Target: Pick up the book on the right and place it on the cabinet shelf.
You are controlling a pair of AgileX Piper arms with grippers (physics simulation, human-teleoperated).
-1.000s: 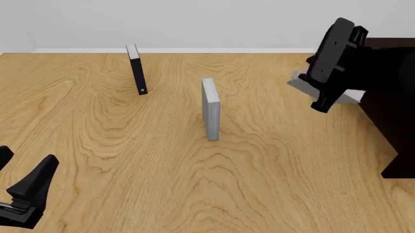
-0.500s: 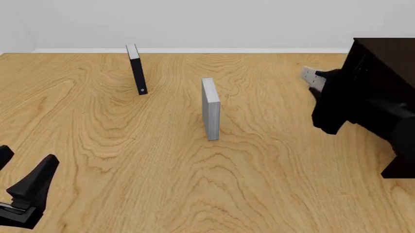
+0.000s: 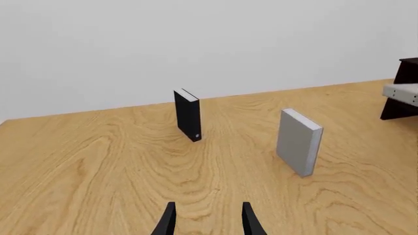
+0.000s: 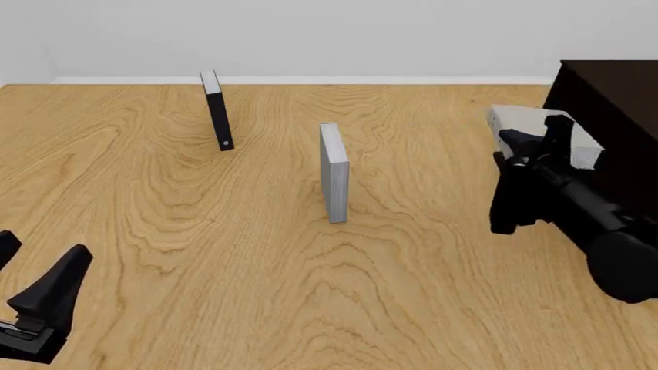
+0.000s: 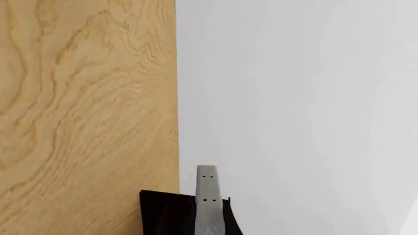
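Note:
The book [image 4: 540, 123], thick and light grey with white page edges, lies nearly flat in the air against the left face of the very dark cabinet [image 4: 612, 96] at the far right. My right gripper [image 4: 532, 145] is shut on its near edge, with the arm reaching in from the lower right. Whether the book touches the cabinet I cannot tell. In the right wrist view the book [image 5: 207, 200] shows edge-on with a dark shape around it. In the left wrist view the book [image 3: 402, 92] and cabinet [image 3: 408, 73] sit at the edge. My left gripper [image 4: 41, 304] is open and empty, low at the near left.
A narrower, taller grey book [image 4: 334, 173] stands upright mid-table and also shows in the left wrist view [image 3: 299, 142]. A thin black book [image 4: 217, 112] stands at the back left and shows in the left wrist view [image 3: 188, 115]. A white wall runs behind the table.
My right arm has swung lower and turned, carrying the book right and down until it lies nearly flat against the cabinet. The left arm and both standing books have not moved.

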